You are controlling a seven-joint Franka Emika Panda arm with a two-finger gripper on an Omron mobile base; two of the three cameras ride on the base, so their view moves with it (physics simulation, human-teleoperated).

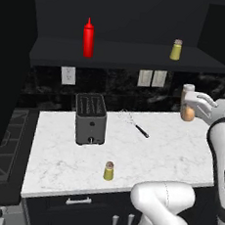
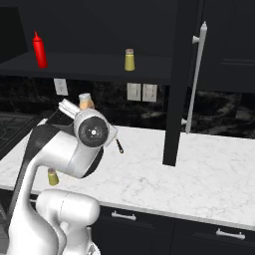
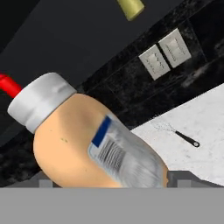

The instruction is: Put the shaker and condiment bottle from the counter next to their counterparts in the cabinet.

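Dark simulated kitchen: near-black cabinet [image 1: 130,57] with one long open shelf over a black backsplash, and the white marbled counter [image 1: 154,153] below. Far left on the shelf, the tall red squeeze bottle [image 1: 88,38] stands upright. Below it on the worktop sits a dark toaster [image 1: 89,118], slots up. Just right and nearer the front edge, the shaker [image 1: 109,170] stands alone and untouched, well apart from the toaster. Further back lies a whisk [image 1: 135,124] with a dark handle, flat on the stone. Three pale wall plates [image 1: 152,78] on the backsplash. Above them, at the right of the shelf, the twin shaker [image 1: 176,50] stands upright, well apart from the red bottle. Far right, lifted off the worktop and below shelf level, the condiment bottle [image 3: 92,144] sits between the jaws of the gripper [image 1: 189,104]; the jaws stand wide around its body, and in the hand view it fills the space between them, cap up and to the left. Judgement: bottle is mid-carry toward the shelf. Risks: its rounded body could slip in a wide hold if the wrist rolls; cap or hand could catch the shelf lip on the way up; setting it down close could knock the red bottle over.
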